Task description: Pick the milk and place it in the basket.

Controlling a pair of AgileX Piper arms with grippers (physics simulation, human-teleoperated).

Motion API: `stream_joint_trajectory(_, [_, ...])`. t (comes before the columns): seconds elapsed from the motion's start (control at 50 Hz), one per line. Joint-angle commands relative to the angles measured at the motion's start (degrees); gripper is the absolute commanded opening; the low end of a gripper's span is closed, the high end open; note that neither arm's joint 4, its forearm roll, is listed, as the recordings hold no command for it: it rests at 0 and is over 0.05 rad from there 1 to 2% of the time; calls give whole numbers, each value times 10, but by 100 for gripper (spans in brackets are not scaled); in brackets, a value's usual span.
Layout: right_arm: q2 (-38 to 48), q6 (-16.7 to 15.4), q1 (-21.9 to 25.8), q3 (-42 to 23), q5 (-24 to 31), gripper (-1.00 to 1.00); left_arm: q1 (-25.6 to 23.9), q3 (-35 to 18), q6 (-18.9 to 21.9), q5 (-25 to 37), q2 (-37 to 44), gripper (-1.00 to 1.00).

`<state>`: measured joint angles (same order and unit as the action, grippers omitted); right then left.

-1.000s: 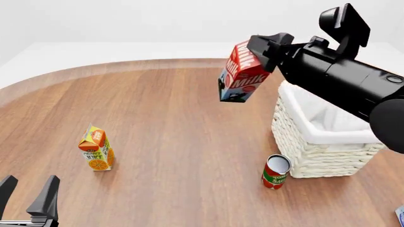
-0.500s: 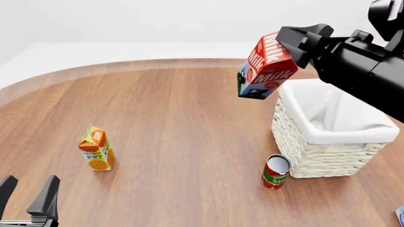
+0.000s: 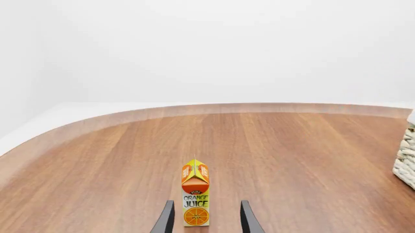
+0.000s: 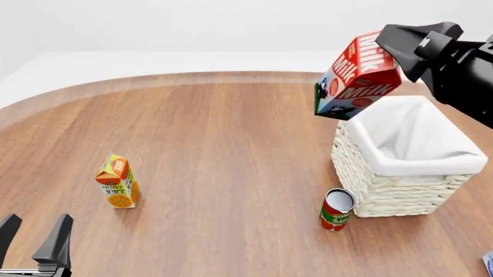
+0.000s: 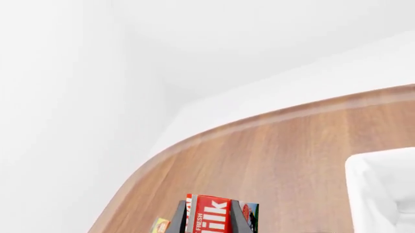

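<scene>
My right gripper (image 4: 402, 45) is shut on the red top of the milk (image 4: 358, 75) and holds it tilted in the air, above the far left corner of the basket (image 4: 385, 190). The carton's blue-and-white bottom hangs just over the basket's left rim. In the right wrist view the milk (image 5: 209, 213) sits between the fingers (image 5: 179, 219), with the basket's white lining (image 5: 382, 184) beside it. My left gripper (image 4: 32, 234) is open and empty at the table's near left edge. A corner of the basket (image 3: 407, 160) shows in the left wrist view.
An orange juice carton (image 4: 117, 182) stands at the left, ahead of my open left gripper (image 3: 206, 221); it shows in the left wrist view (image 3: 195, 199). A tomato sauce can (image 4: 336, 209) stands at the basket's near left corner. A small bluish thing (image 4: 488, 262) sits at the lower right edge.
My right gripper has carried the milk to the right and upward, from over the table to over the basket's left rim. The left arm has not moved.
</scene>
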<state>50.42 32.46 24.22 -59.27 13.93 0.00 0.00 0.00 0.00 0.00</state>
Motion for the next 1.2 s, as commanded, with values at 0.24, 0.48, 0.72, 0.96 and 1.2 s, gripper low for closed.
stream_joint_trajectory(0.24, [-56, 9, -39, -9, 30, -100, 0, 0, 0, 0, 0, 100])
stream_joint_trajectory(0.48, [-87, 14, -63, -14, 56, -100, 0, 0, 0, 0, 0, 100])
stream_joint_trajectory(0.72, [-110, 17, -87, -19, 75, -100, 0, 0, 0, 0, 0, 100])
stream_joint_trajectory(0.96, [-124, 21, -119, -16, 85, -100, 0, 0, 0, 0, 0, 100])
stream_joint_trajectory(1.2, [-129, 23, -159, -8, 86, -100, 0, 0, 0, 0, 0, 100])
